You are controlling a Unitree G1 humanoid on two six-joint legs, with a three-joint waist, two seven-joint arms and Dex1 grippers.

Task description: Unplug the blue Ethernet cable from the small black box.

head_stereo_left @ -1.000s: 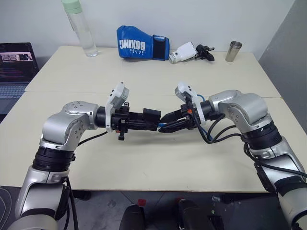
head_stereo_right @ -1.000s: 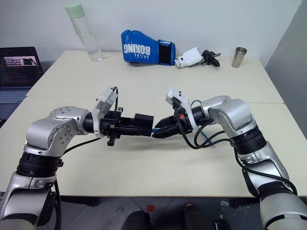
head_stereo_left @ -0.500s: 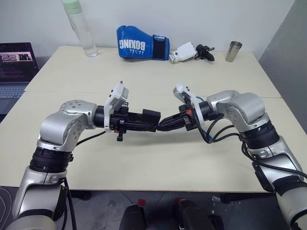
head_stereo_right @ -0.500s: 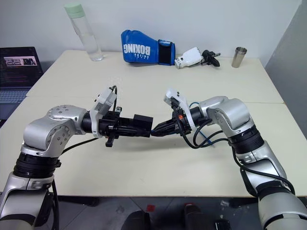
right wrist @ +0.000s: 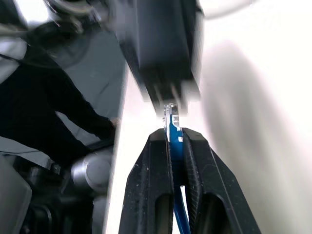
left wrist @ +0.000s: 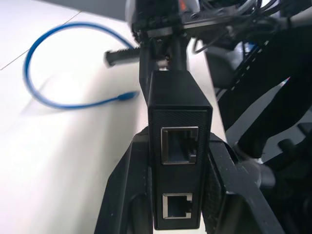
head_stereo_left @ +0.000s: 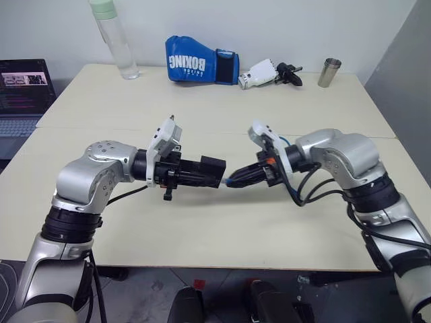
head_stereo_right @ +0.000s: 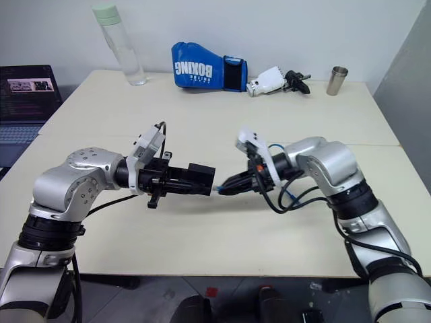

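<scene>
The blue Ethernet cable [right wrist: 174, 127], judged light and limp, is pinched at its rigid plug by the right gripper [head_stereo_left: 234, 181], just clear of the small black box [left wrist: 179, 146], judged light and stiff, clamped in the left gripper [head_stereo_left: 202, 176] above the table [head_stereo_left: 202, 222].

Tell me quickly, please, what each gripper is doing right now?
Left gripper: shut on the box.
Right gripper: shut on the cable plug, just clear of the box.

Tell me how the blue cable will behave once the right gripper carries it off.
The blue Ethernet cable probably flops: it lies in a loose loop. It looks thin, so likely light. The right gripper pinches only its plug end, so the rest may trail and drag across the table.
</scene>
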